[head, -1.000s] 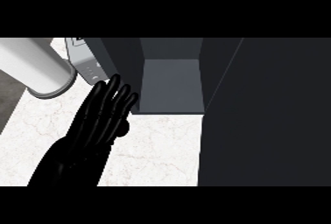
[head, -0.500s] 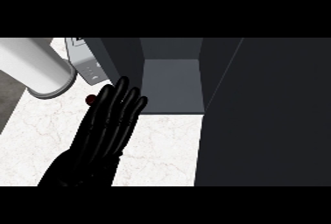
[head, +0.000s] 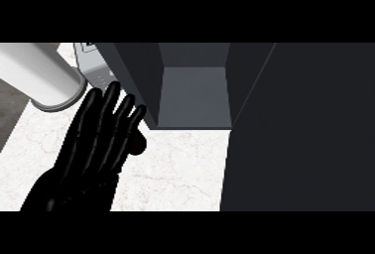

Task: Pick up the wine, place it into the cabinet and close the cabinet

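Left hand [head: 99,144], fingers straight and holding nothing, lies flat at lower left over the bench [head: 176,168]; wine partly hidden behind the fingers, cabinet [head: 194,94] open. Best see the whole bottle before curling fingers.

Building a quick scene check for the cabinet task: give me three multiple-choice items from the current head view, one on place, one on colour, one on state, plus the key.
1. Where does the left hand show?
A. left of the cabinet opening
B. inside the cabinet
C. at the view's right edge

2. What colour is the counter?
A. dark wood
B. white marble
C. green

3. How does the cabinet stand?
A. shut
B. open
C. lying on its side

Key: 1 A, the hand lies over the counter beside the cabinet's left wall. 2 B, pale veined surface shows around the hand. 3 B, the grey inside and floor of the cabinet are visible.
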Controlling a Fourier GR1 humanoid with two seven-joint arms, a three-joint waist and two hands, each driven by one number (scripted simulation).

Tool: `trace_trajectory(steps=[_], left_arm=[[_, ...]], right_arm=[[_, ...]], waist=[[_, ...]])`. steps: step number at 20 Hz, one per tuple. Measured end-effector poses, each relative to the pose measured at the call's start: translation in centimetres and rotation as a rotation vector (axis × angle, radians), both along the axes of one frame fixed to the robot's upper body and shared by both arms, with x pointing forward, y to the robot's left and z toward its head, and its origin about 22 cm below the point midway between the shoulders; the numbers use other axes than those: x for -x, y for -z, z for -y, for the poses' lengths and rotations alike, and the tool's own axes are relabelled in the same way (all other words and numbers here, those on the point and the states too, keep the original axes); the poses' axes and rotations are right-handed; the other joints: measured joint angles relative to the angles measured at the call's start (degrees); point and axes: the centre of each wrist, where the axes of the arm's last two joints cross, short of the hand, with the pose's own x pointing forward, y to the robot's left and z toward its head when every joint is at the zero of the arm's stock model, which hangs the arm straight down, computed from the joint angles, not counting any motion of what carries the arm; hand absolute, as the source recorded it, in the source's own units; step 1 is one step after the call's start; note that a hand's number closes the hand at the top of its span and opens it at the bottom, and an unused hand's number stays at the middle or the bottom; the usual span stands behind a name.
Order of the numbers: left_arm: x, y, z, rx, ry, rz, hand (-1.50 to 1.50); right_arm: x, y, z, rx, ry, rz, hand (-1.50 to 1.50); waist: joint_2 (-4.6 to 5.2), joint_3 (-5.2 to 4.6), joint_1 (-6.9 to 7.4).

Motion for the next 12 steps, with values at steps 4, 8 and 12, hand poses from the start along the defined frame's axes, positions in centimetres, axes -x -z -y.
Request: trace_trajectory(steps=[4,8,12], left_arm=[[-0.9,0.7,-1.3,-0.002,-0.049,-0.018,-1.5],[-1.6,2.1,-3.1,-0.014,-0.102,-0.026,-1.5],[-2.5,3.6,-4.7,-0.037,-0.169,-0.027,-1.5]], right_arm=[[0.0,-0.5,-0.3,-0.004,-0.005,0.001,-1.5],[0.2,-0.7,-0.8,-0.006,-0.007,-0.007,-1.5],[0.5,-0.8,-1.2,-0.013,-0.015,-0.007,-1.5]], waist=[[0.03,-0.02,0.0],[0.04,-0.03,-0.04],[0.03,-0.05,-0.07]])
